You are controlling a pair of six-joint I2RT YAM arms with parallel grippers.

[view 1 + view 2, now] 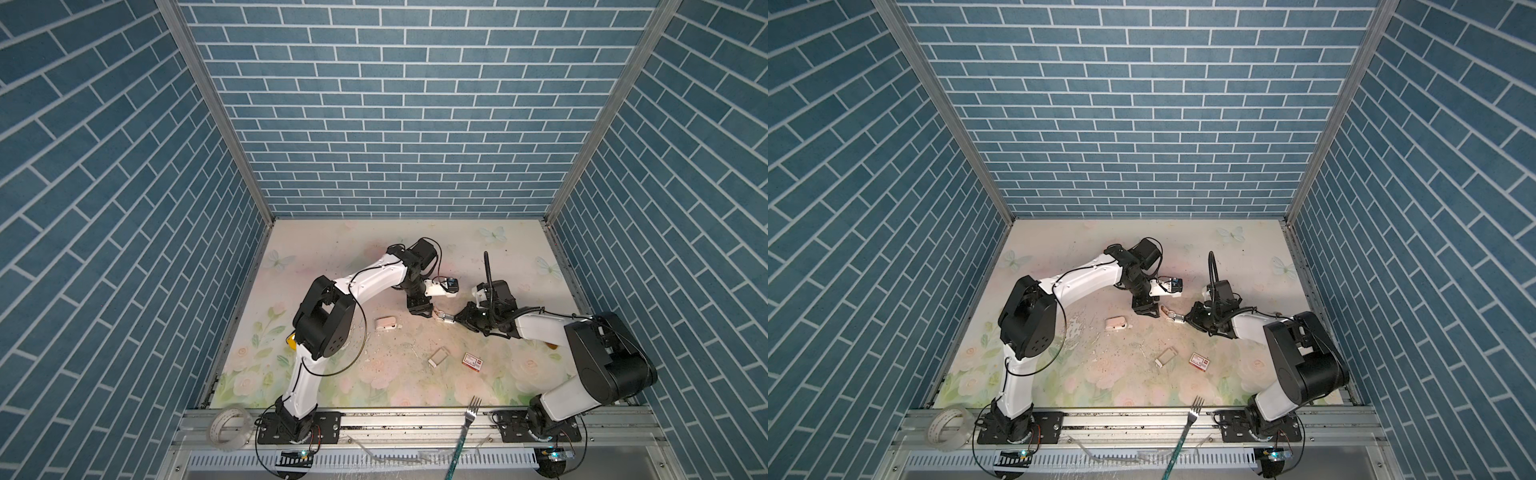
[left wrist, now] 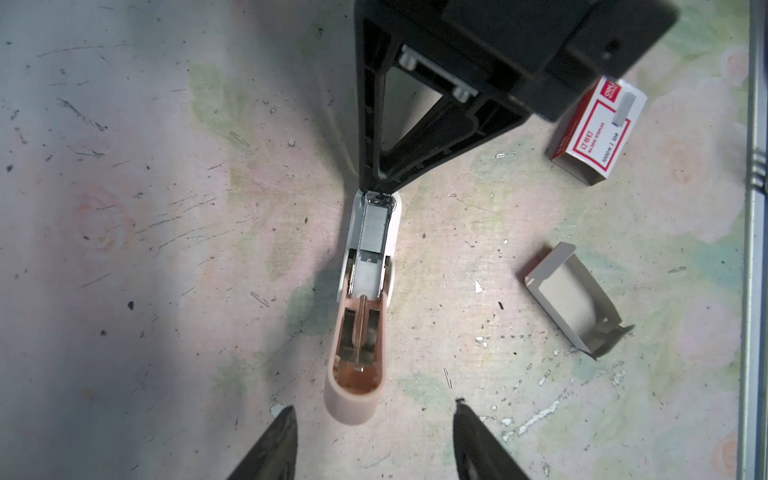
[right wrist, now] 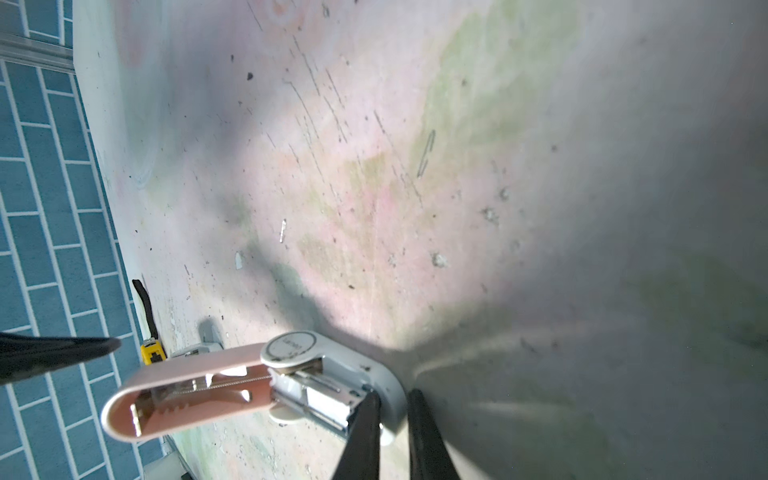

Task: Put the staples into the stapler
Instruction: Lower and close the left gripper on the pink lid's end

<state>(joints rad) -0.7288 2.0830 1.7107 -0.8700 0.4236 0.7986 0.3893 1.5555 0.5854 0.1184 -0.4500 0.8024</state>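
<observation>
1. Right at the front, a fork [image 1: 470, 413] and a roll of clear tape [image 1: 230, 424] lay on the metal rail [image 1: 415, 422]; only the top views caught them.
2. Further in, on the scuffed floral mat [image 1: 395, 386], sat the red-and-white staple box [image 1: 473, 362] with its pale tray [image 1: 439, 357] just beside it; the left wrist view looked straight into that tray [image 2: 573, 299] and showed bare grey card.
3. Then a pale pink object [image 1: 385, 323] lay off to the left; the right wrist view showed a yellow tape measure [image 3: 151, 353] by the wall.
4. Mid-mat, here was the action: the stapler [image 1: 443, 318] lay between the two arms, lid flung open; in both top views it was a speck; the left wrist view showed the staples [image 2: 375, 230] seated in its metal channel, a silvery block behind the nose.
5. The right gripper [image 3: 395, 395] was pinched narrow on the stapler's white nose, a finger on either side; whether it was clear of the mat I cannot tell.
6. The left gripper [image 2: 374, 405] hovered just off the pink lid's tip, jaws roughly half apart, gripping nothing.
7. Beyond, blue brick-pattern walls [image 1: 395, 124] closed in three sides.
</observation>
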